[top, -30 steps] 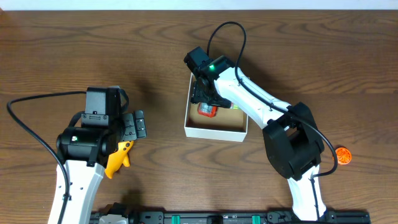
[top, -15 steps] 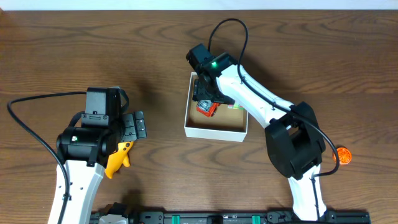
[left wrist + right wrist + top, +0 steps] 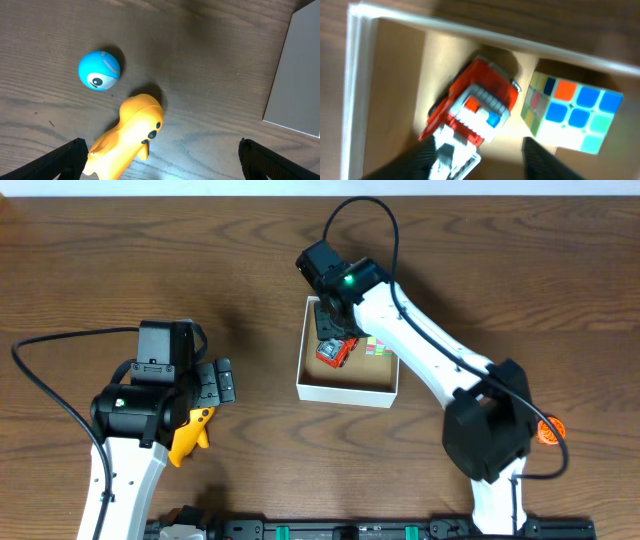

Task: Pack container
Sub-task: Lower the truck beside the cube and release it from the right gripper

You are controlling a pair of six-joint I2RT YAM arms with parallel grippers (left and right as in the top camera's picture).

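Observation:
The container [image 3: 345,393] is a shallow box with white walls and a brown inside at mid-table. In it lie a red and white toy truck [image 3: 332,352] and a colour cube [image 3: 375,346]. My right gripper [image 3: 330,323] hovers over the box's far left part. In the right wrist view it is half open [image 3: 482,160], its fingers on either side of the truck's near end [image 3: 475,107], with the cube [image 3: 572,112] to the right and the box wall [image 3: 355,90] to the left. My left gripper [image 3: 215,380] is open [image 3: 160,160] above a yellow toy [image 3: 127,137].
A blue ball with an eye [image 3: 99,70] lies beside the yellow toy [image 3: 190,435]; the left arm hides it from overhead. The container's white wall [image 3: 297,75] shows at the right of the left wrist view. A small orange thing [image 3: 548,430] lies at the table's right.
The right gripper has risen and partly closed over the red truck, which stays lying in the box. The right arm's elbow swung to the right. The left arm has not moved.

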